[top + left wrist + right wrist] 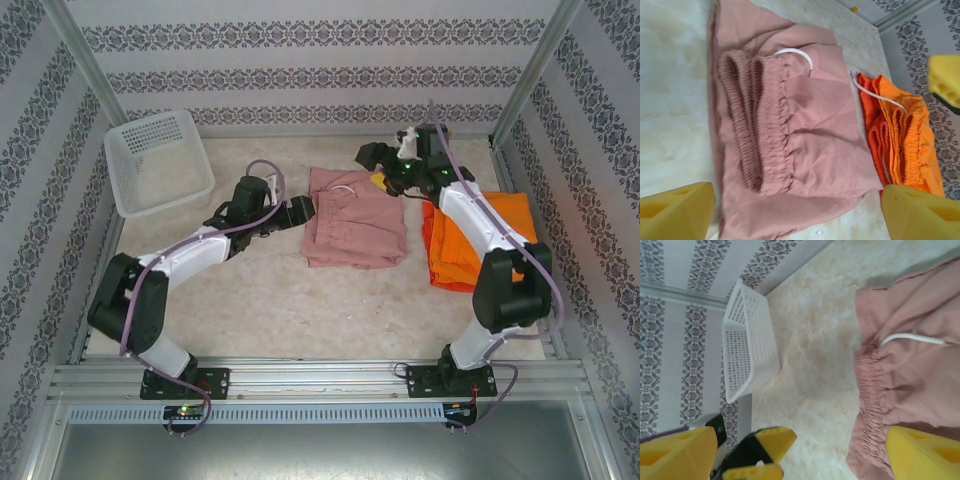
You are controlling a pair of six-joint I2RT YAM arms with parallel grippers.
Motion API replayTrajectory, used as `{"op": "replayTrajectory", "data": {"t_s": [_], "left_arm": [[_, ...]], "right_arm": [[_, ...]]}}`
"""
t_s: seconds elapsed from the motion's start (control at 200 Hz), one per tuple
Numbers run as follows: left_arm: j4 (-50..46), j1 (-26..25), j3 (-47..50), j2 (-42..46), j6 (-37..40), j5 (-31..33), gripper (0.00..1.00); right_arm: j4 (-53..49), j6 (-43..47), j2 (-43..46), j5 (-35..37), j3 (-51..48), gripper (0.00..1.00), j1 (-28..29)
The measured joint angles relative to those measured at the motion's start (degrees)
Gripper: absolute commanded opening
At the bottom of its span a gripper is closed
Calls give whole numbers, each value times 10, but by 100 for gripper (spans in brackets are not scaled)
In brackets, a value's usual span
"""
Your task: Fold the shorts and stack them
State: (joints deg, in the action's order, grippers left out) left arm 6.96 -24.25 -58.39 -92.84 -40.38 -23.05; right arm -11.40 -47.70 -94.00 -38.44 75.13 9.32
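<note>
The pink shorts (355, 232) are lying folded in the middle of the bench (260, 300), making a rough rectangle with the gathered waistband toward the left side. In the left wrist view the waistband is showing in doubled layers, and a loop of white drawstring (795, 52) is resting on the cloth just beside it.

The left gripper (306, 210) is hovering at the left edge of the pink shorts. Its jaws are standing wide apart: the yellow fingers (675, 212) are sitting at either bottom corner of its wrist view, with the cloth lying flat below and nothing pinched between them.

The right gripper (383, 168) is hanging over the far right corner of the pink shorts. Its jaws are also standing wide apart and holding nothing; in the right wrist view its fingers (920, 455) are framing the waistband and the bare bench beside it.

To the right of the pink pair, the orange shorts (485, 235) and the red-orange shorts (433, 250) are lying together in a pile near the right edge of the bench. The red-orange cloth is showing along the side that is facing the pink shorts, and the pile is sitting just beside them. The right arm is reaching across above the pile.

A white mesh basket (158, 160) is sitting in the far left corner of the bench, well apart from all the shorts.
</note>
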Motion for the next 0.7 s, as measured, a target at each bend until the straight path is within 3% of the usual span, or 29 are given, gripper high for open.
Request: {"op": "replayTrajectory", "data": {"t_s": [0.365, 0.699], "left_arm": [[-71, 0, -186, -191, 14, -25, 73], [-116, -1, -291, -310, 20, -29, 47]], "right_arm": [[70, -34, 17, 3, -182, 93, -6], [122, -39, 13, 4, -259, 94, -6]]}}
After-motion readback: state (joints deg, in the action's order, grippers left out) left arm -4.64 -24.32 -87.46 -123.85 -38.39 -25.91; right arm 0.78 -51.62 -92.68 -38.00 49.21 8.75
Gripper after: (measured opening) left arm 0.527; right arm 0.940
